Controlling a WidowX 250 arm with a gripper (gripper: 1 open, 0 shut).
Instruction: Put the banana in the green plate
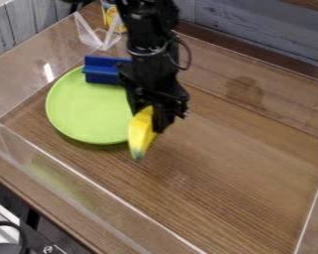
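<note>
The black gripper point(151, 117) pinches the small glossy yellow toy banana point(140, 137), hanging just right of the round lime-green plastic plate point(79, 107) at centre frame.

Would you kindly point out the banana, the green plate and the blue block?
banana point(142, 134): camera view, middle of its yellow body.
green plate point(82, 104): camera view, bare flat centre.
blue block point(103, 70): camera view, top face.

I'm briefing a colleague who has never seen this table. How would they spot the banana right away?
Find the big lime-green plate on the wooden table. Just past its right edge, the black pincer holds the banana, hanging down over the wood. It is the only yellow curved thing; the block at the plate's far edge is blue and boxy.
</note>
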